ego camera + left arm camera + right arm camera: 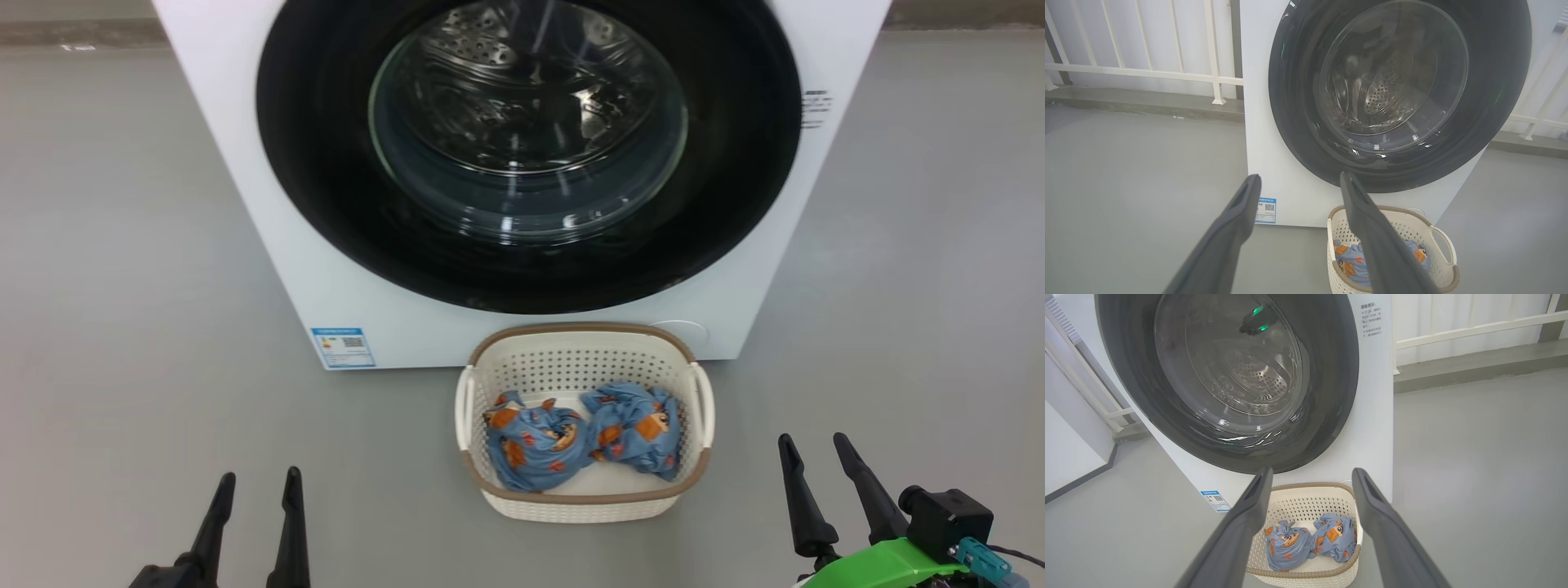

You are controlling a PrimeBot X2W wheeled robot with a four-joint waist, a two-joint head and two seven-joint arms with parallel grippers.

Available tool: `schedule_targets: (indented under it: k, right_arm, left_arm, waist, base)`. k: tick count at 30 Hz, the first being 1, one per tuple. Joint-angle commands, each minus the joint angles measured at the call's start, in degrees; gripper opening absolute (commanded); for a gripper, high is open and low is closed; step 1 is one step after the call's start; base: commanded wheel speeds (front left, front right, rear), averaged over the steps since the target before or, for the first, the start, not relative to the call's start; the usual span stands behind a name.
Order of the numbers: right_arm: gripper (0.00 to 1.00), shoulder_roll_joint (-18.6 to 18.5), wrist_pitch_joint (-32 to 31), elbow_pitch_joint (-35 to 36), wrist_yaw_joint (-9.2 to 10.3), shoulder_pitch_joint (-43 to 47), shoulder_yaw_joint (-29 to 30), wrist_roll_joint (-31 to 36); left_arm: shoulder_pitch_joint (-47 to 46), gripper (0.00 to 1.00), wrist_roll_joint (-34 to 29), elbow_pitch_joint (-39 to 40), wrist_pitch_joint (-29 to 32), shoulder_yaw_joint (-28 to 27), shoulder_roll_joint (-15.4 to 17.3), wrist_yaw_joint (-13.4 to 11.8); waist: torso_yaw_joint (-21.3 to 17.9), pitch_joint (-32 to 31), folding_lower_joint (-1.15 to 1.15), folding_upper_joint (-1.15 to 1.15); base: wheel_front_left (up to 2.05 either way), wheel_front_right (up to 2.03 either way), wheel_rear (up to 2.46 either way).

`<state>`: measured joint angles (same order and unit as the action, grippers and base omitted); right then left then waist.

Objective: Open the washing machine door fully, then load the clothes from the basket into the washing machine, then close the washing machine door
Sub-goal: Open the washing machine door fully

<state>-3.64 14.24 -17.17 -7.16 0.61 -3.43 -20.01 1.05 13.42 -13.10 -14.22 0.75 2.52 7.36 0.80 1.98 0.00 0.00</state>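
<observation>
Washing machine door (314, 139) sat shut on the washing machine (408, 331). The basket (571, 359) stood on the floor (122, 327) just in front, both blue clothes (543, 445) bundled inside. Left claw (260, 475) and right claw (813, 438) hung spread wide and empty, either side of the basket.

The washing machine (326, 278) stands on the floor (122, 343) with a railing (1147, 73) behind it. The washing machine door (326, 204) lies shut against its front. A label (343, 347) sits at the front's lower left corner. The basket (584, 506) rests on the floor just before the machine's bottom edge, below the door and slightly right of its middle. The clothes (539, 449) lie in the basket, two bundles side by side. The left pincer (260, 474) is over the floor left of the basket, and the right pincer (813, 437) is to its right.
</observation>
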Motion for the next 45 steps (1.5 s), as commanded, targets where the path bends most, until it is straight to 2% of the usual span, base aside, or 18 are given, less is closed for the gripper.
schedule_targets:
  k: [1, 14, 17, 23, 43, 44, 45]
  right_arm:
    - [1.0, -0.57, 0.75, 1.5, -0.33, -1.15, -1.03, 0.8]
    - [1.0, -0.52, 0.75, 1.57, -0.33, -1.86, -0.98, 0.89]
    - [1.0, -0.51, 0.75, 1.55, -0.33, -1.86, -0.95, 0.92]
    - [1.0, -0.45, 0.75, 1.51, -0.33, -1.64, -1.06, 0.92]
    - [1.0, -0.23, 0.76, 1.33, -0.33, -1.46, -0.49, -0.09]
    - [0.88, -0.12, 0.76, 1.36, -0.33, -1.56, -0.31, -0.6]
    - [0.33, 0.02, 0.76, 1.37, -0.33, -1.71, -0.16, -1.34]
  left_arm:
    - [-2.35, 1.0, -0.92, 1.02, -0.78, -1.77, 0.37, 0.13]
    - [-3.14, 1.0, -0.54, 1.07, -0.78, -1.64, 0.36, 0.13]
    - [-3.24, 1.0, 3.27, 1.38, -0.78, -0.3, 0.36, 0.13]
    - [-3.26, 1.0, 3.01, 0.42, -0.78, 1.06, 0.56, 0.13]
    - [-2.48, 1.0, 3.53, -0.74, -0.78, 2.07, 0.67, 0.13]
    - [-2.37, 1.0, 3.59, -0.78, -0.78, 2.1, 0.65, 0.13]
    - [-2.29, 1.0, 3.65, -0.83, -0.78, 2.1, 0.63, 0.13]
  waist:
    - [-0.01, 0.07, 0.0, 0.0]
    - [-0.43, 1.18, 0.0, 0.0]
    - [-0.49, 1.12, 0.0, 0.0]
    - [-0.53, 0.77, 0.0, 0.0]
    - [0.3, -0.98, 0.0, 0.0]
    - [0.35, -1.08, 0.0, 0.0]
    - [0.38, -1.15, 0.0, 0.0]
  base:
    - [1.19, 1.19, -2.37]
    - [1.23, 1.23, -2.46]
    - [1.2, 1.2, -2.39]
    - [0.86, 0.86, -1.73]
    - [0.13, 0.13, -0.26]
    - [0.0, 0.0, 0.0]
    - [0.0, 0.0, 0.0]
